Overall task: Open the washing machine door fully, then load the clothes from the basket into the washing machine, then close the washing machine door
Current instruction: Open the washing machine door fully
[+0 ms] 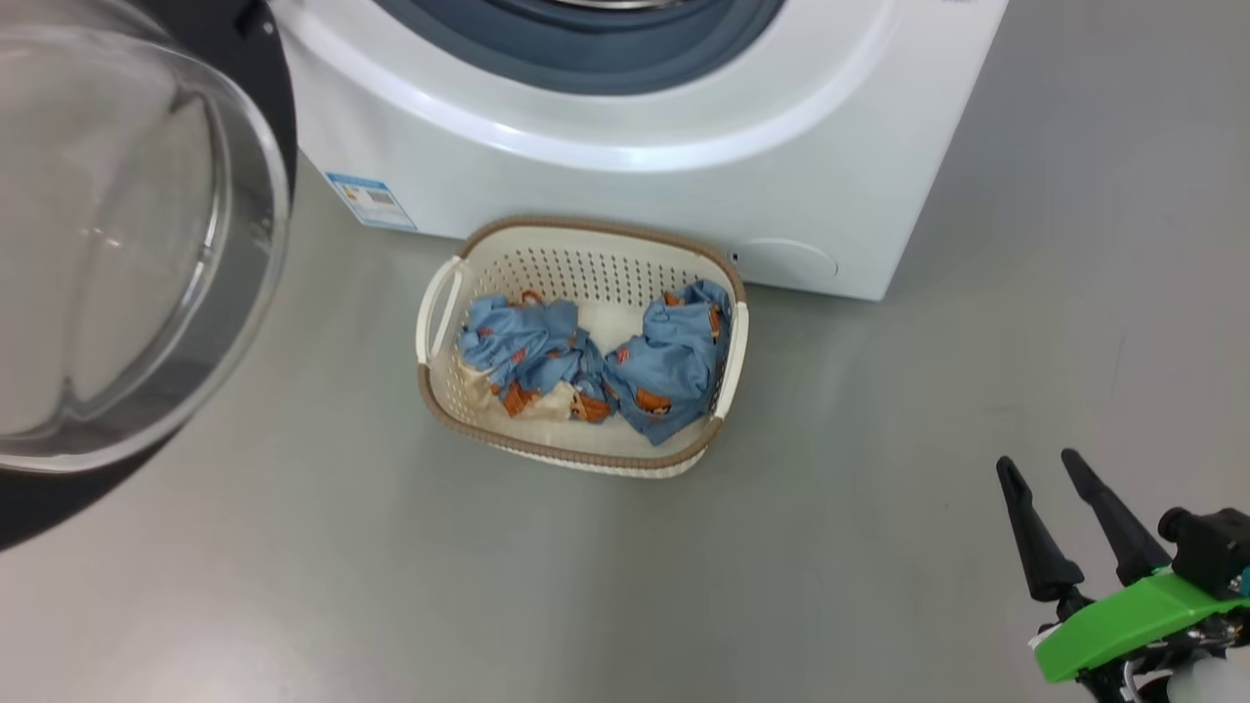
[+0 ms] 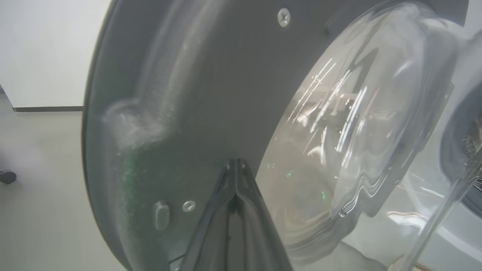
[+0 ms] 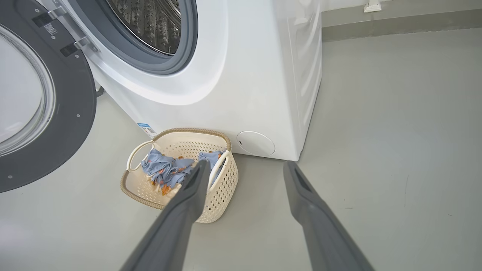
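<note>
Background only. You've got plain grey floor (image 1: 879, 547) across the lower head view. In the left wrist view, upper left, a white wall (image 2: 45, 49) meets it at a dark skirting strip (image 2: 49, 109). A small dark object (image 2: 7, 176) sits at the left edge, too blurred to identify. Right wrist view, top right: a white fitting (image 3: 372, 5) above a grey baseboard band (image 3: 414, 24), and a faint scuff (image 3: 406, 184) on the floor at right.

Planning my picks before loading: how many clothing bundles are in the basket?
2, both in the basket: the left bundle, with a cream part at its near edge, and the right bundle against the right wall. Smaller pieces could be hidden beneath them.
</note>
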### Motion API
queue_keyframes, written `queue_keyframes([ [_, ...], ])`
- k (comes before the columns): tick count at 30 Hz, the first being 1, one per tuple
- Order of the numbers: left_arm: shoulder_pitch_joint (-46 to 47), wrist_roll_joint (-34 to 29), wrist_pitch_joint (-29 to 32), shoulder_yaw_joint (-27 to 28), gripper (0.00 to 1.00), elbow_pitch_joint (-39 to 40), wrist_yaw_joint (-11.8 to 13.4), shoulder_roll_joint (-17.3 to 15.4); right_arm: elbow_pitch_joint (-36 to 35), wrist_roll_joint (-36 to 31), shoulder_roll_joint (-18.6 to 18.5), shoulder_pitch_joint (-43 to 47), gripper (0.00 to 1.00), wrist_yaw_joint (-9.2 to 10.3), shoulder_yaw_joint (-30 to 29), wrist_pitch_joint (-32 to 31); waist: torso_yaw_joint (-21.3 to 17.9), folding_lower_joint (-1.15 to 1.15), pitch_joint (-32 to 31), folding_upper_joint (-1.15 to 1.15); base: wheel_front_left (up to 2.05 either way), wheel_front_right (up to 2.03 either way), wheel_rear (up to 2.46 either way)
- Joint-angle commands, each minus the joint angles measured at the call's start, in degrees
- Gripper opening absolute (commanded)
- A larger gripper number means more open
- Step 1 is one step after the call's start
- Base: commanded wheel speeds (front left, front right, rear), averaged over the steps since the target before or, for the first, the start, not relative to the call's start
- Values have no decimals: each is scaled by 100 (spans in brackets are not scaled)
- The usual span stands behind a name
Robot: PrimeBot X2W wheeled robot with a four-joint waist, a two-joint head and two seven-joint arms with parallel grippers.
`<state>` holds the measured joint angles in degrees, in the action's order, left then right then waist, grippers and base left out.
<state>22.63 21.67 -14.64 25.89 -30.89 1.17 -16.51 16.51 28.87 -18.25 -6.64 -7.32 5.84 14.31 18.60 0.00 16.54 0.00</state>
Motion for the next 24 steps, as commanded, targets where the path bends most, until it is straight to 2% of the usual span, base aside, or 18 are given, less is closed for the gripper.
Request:
queue_keyframes([
  [1, 255, -87, -36, 289, 0, 0, -1, -459, -144, -23, -108, -107, 100, -17, 113, 69, -27, 0, 209, 0, 0, 0, 0],
  [9, 762, -365, -36, 566, 0, -597, -146, -653, -170, -57, -172, -262, 100, -17, 71, 69, -55, 0, 492, 0, 0, 0, 0],
  [18, 1165, -677, -36, 722, 0, -1038, -39, -794, -152, -78, -192, -327, 100, -17, 90, 69, -70, 0, 534, 0, 0, 0, 0],
  [24, 1116, -791, -36, 780, 0, -1139, -55, -762, -95, -64, -152, -291, 100, -17, 115, 69, -74, 0, 340, 0, 0, 0, 0],
])
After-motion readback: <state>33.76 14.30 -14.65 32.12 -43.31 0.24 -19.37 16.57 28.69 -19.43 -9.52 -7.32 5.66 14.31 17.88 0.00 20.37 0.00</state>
